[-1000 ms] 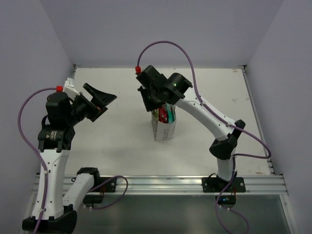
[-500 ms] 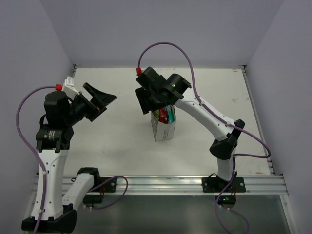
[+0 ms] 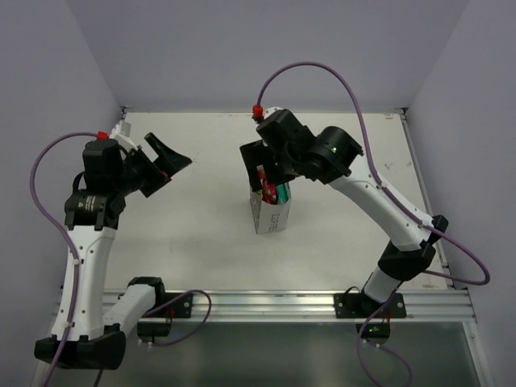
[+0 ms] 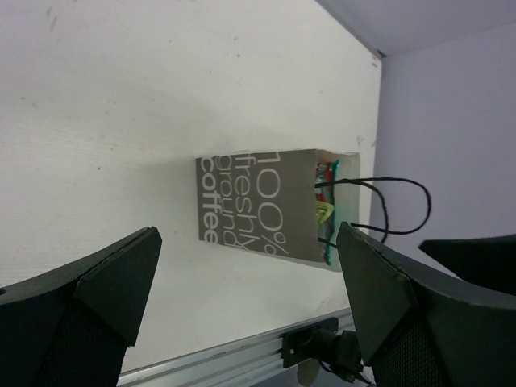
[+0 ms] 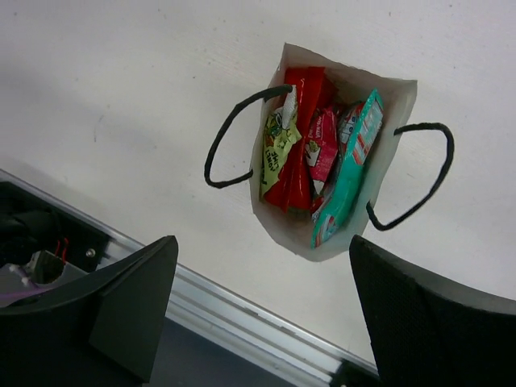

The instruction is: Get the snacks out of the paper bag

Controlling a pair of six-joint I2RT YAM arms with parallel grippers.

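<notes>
The grey-beige paper bag (image 3: 271,216) stands upright mid-table, its "coffee" lettering clear in the left wrist view (image 4: 254,208). The right wrist view looks down into its white mouth (image 5: 395,105), between two black loop handles (image 5: 228,139). Several snacks stand inside: a red packet (image 5: 301,121), a teal one (image 5: 348,179), a small pink-red one (image 5: 322,143) and a yellow-green one (image 5: 277,151). My right gripper (image 3: 264,169) (image 5: 264,243) hovers open above the bag, holding nothing. My left gripper (image 3: 167,168) (image 4: 248,234) is open and raised well to the left, facing the bag.
An aluminium rail (image 3: 266,302) (image 5: 242,322) runs along the table's near edge, with the arm bases on it. Lilac walls close off the left, back and right. In the left wrist view, part of the dark right arm (image 4: 476,250) shows beyond the bag.
My right gripper has opened from shut and lifted off the bag's mouth, and its arm has swung right. The snacks stay in the bag. The left arm has barely shifted.
</notes>
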